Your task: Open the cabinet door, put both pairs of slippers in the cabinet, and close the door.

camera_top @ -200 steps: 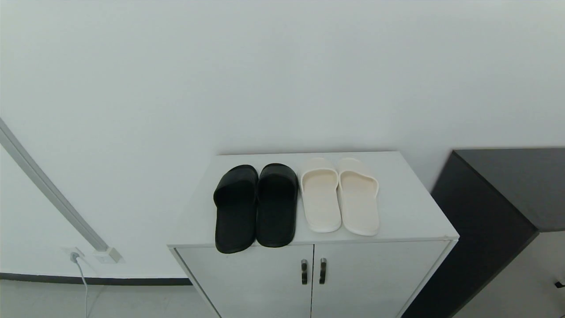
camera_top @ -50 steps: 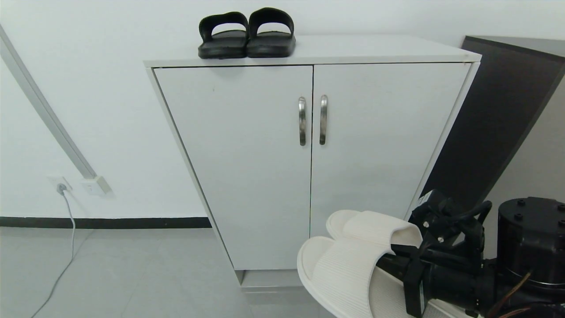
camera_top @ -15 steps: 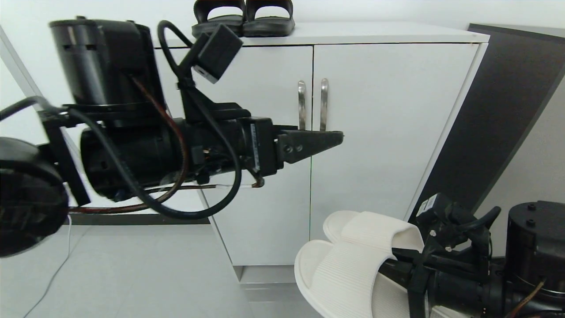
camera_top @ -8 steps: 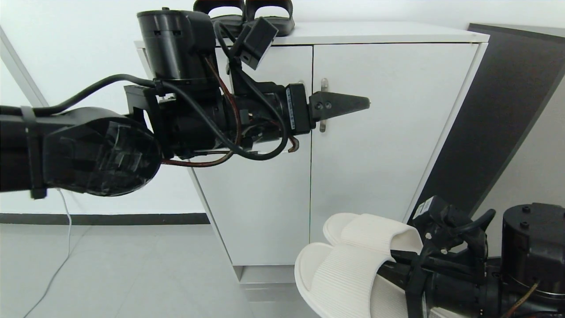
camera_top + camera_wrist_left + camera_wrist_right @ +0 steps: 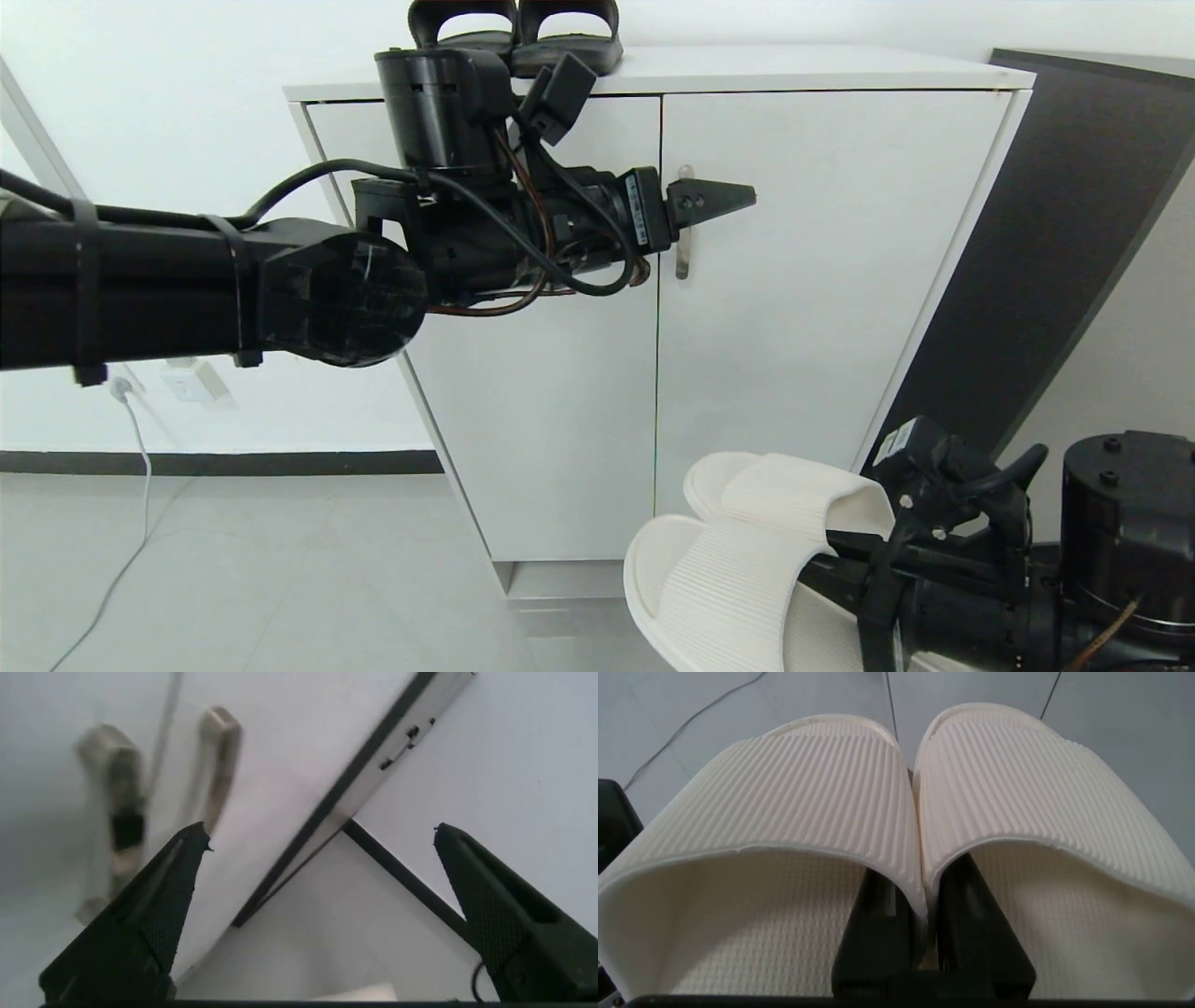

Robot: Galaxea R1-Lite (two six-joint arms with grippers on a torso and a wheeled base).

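The white cabinet (image 5: 794, 280) stands with both doors shut. A pair of black slippers (image 5: 513, 33) sits on its top. My left gripper (image 5: 745, 197) hangs level with the door handles, its tip over the right door handle (image 5: 684, 245); the left handle is hidden behind it. In the left wrist view the left gripper (image 5: 318, 915) is open, with both handles (image 5: 217, 765) blurred beyond it. Low at the right, my right gripper (image 5: 845, 560) is shut on the pair of white slippers (image 5: 738, 560). Its fingers (image 5: 878, 924) pinch the inner strap walls of the white slippers (image 5: 813, 793).
A dark cabinet (image 5: 1074, 233) stands right of the white one. A wall socket with a cable (image 5: 121, 392) sits at the left above the grey floor (image 5: 280, 579). A slanted conduit (image 5: 28, 121) runs along the wall.
My left arm has risen and stretched toward the cabinet, bringing its gripper from below the handles to handle height. The right arm has taken the white slippers off the cabinet.
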